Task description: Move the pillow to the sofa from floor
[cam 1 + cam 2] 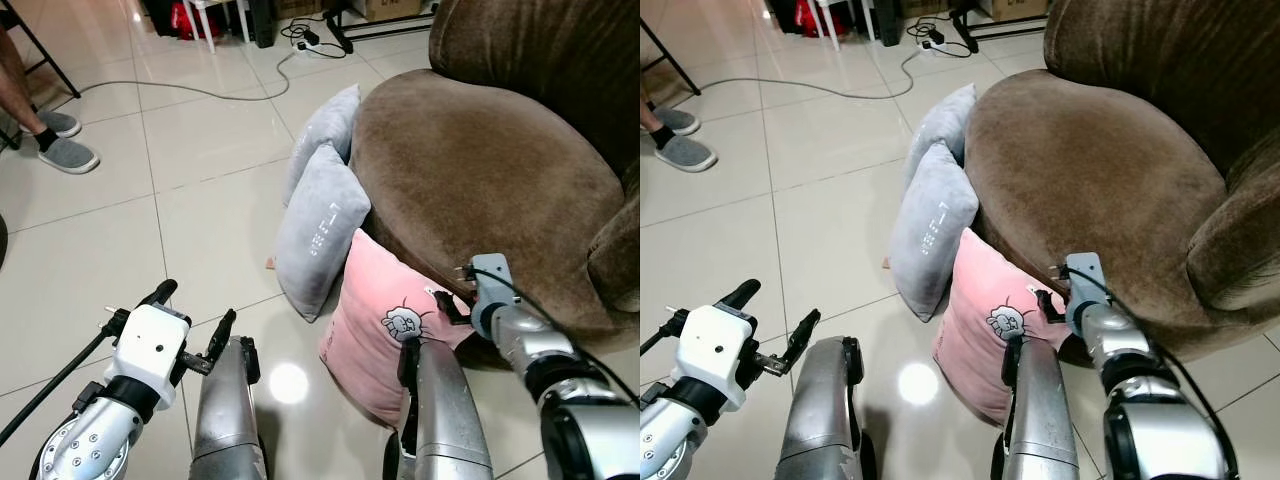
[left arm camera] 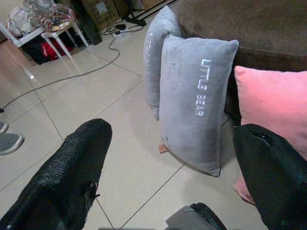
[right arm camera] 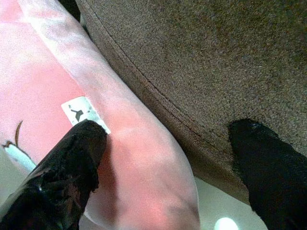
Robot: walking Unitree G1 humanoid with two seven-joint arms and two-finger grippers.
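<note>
1. A brown plush sofa [image 1: 480, 170] with a rounded seat is standing on a pale tiled floor [image 1: 180, 210], taking up the robot's right side of the scene.
2. Three pillows are standing on edge on the floor, leaning against the sofa's front edge.
3. The pink pillow [image 1: 385, 325], printed with a small cartoon bear, is sitting nearest the robot, its top corner touching the sofa's seat edge.
4. A grey pillow lettered "LITTLE BEAR" [image 2: 196, 103] is leaning just beside the pink one, and a second grey pillow [image 1: 325, 135] is leaning behind it, farther along the sofa front.
5. The right gripper [image 3: 165, 158] is reaching over the top edge of the pink pillow with its fingers spread wide apart: one finger [image 3: 72, 163] is resting against the pillow's face beside a white label [image 3: 82, 112], and the other is lying against the sofa's brown fabric, so the pillow's edge is sitting between them without being clamped.
6. The left gripper [image 1: 190, 320] is hovering above the bare floor, well apart from the pillows, with its fingers open and nothing between them.
7. A person's feet in grey slippers [image 1: 62, 140] are standing at the far left of the floor.
8. A grey cable [image 1: 200, 90] is trailing across the tiles toward a power strip [image 1: 305, 40] near the far wall.
</note>
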